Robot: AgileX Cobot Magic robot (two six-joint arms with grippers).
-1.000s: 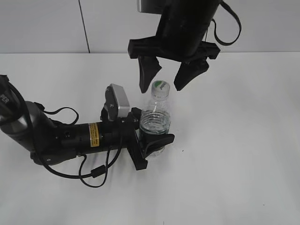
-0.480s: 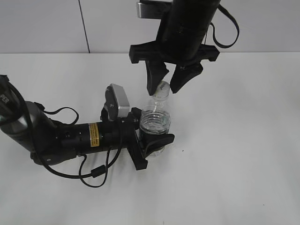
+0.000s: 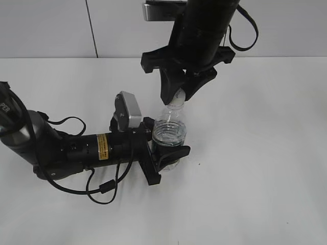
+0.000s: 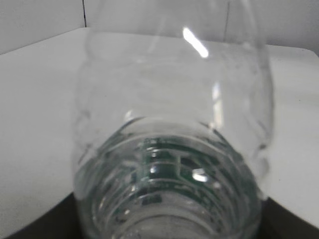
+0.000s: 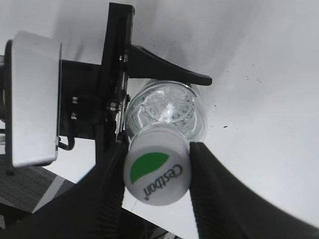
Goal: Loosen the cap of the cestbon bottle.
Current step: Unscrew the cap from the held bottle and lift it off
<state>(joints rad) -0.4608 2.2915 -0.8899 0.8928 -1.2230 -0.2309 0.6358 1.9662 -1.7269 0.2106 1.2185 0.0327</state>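
The clear cestbon bottle stands upright on the white table. My left gripper lies low on the table and is shut on the bottle's lower body. In the left wrist view the bottle fills the frame, its green label showing through the plastic. My right gripper comes down from above and is shut on the white cap. In the right wrist view both black fingers touch the sides of the cap, whose green mark and "Cestbon" print face the camera. My right gripper's fingertips flank it.
The white table stretches around the bottle. My left arm's black body and cables lie across the table at the left. A grey wall with a dark seam stands behind.
My right gripper has come down over the bottle top and closed from wide open onto the cap. The left gripper and bottle have stayed in place.
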